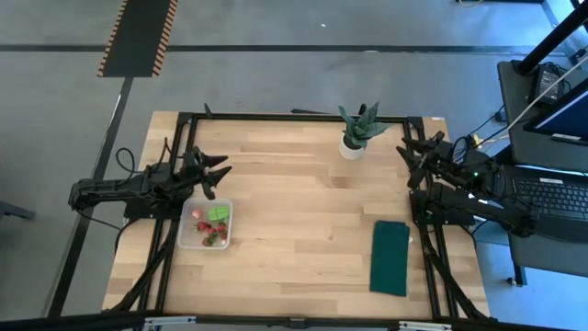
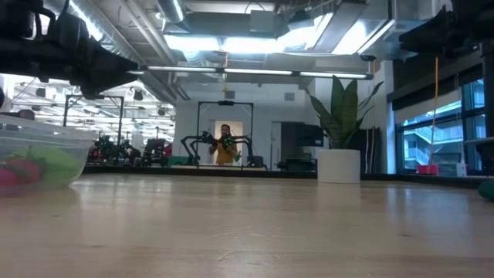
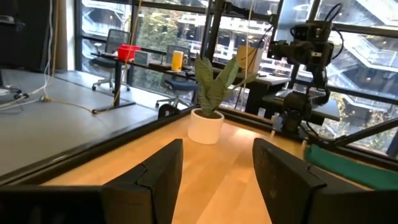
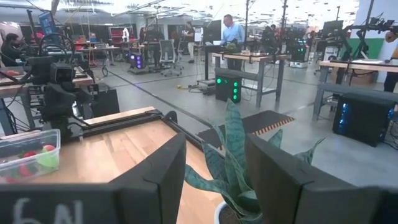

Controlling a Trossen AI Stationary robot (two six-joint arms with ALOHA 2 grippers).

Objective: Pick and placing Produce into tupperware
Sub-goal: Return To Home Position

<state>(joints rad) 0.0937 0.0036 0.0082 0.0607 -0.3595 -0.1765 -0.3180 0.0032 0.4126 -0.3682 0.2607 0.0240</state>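
The clear square tupperware (image 1: 206, 223) rests on its base near the table's left edge, and shows in the low view (image 2: 35, 158) and the right wrist view (image 4: 28, 152). Inside lie red strawberry-like pieces (image 1: 204, 227) and the light green leafy piece (image 1: 218, 212). The olive-brown piece I cannot make out. My left gripper (image 1: 219, 174) hovers just beyond the tupperware's far side, open and empty; its fingers (image 3: 214, 177) stand apart. My right gripper (image 1: 409, 158) waits at the table's right far corner, open and empty (image 4: 214, 180).
A spiky potted plant in a white pot (image 1: 357, 133) stands at the far edge, close to my right gripper. A dark green cloth (image 1: 390, 257) lies flat near the right near corner. Bare wood spans the table's middle (image 1: 303, 211).
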